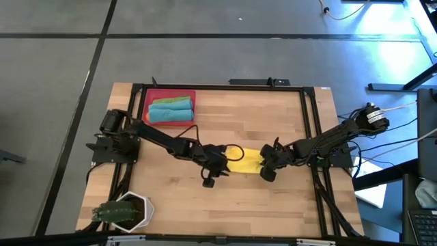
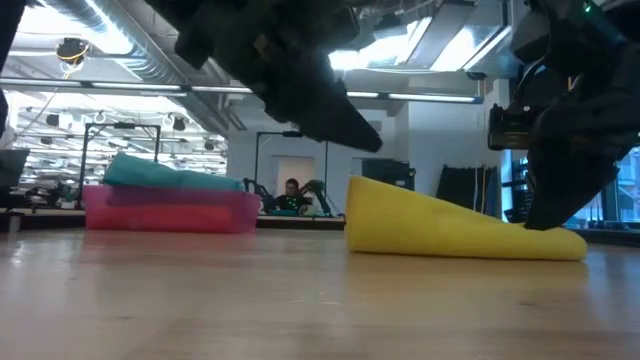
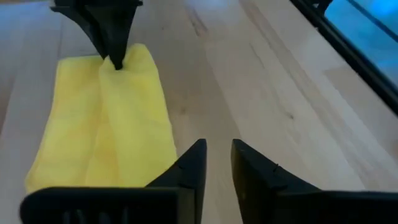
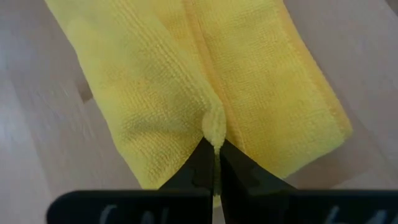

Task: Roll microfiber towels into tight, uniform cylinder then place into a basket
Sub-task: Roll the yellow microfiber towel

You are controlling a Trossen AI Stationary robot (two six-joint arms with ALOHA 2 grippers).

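**Right wrist view: yellow towel pinched at one end, folded flat mid-table**

Right wrist view shows you the soft yellow microfiber towel (image 4: 205, 81) folded into a broad, layered rectangle with a seam along its top, lying on the pale wooden table (image 1: 273, 198) near its middle. Your right gripper (image 4: 214, 149) is clenched on a small tuft of cloth at the towel's end. Your left gripper (image 3: 217, 168) sits at the opposite end with its fingers slightly apart and nothing between them, just beside the towel's edge.

Expect the cloth to be light, limp and grippy; a single pinch will likely let it sag and unfold. Better to take hold across the towel's full thickness at both ends.

Well apart, the shallow red plastic basket (image 1: 153, 96) already holds rolled teal and green towels (image 1: 171, 109).
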